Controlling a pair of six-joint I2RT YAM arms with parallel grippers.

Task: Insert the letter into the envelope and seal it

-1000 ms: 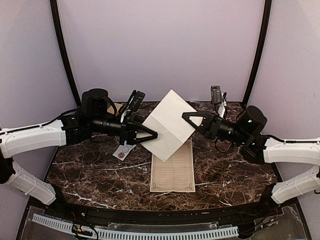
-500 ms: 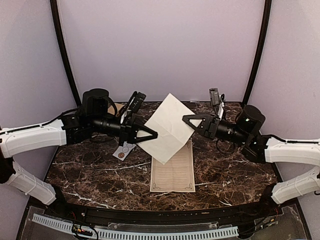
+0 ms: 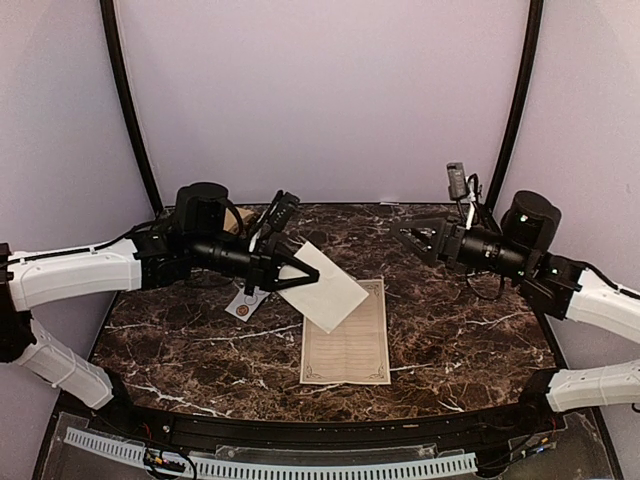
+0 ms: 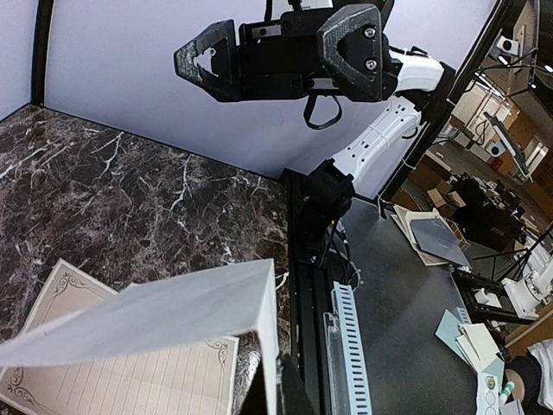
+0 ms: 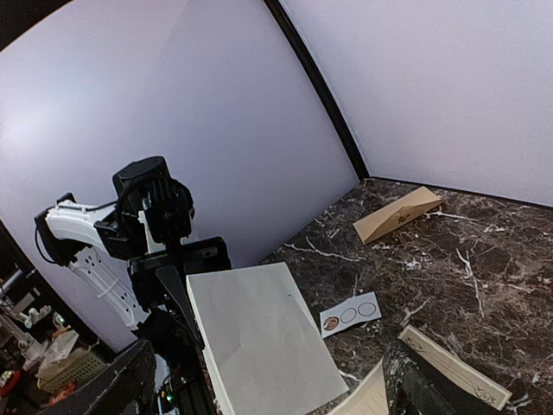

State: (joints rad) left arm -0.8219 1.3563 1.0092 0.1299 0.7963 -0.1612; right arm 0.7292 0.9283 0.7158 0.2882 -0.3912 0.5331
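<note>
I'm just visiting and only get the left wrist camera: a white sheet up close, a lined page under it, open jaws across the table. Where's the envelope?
Observer: The envelope lies near the back wall, behind the left arm.
Operator: Anything else lying around?
Observer: A small sticker card with circles, on the table left of the lined page.
Operator: What's holding the white sheet?
Observer: The left arm's jaws, shut on one edge of the white sheet, keeping it above the table.
</note>
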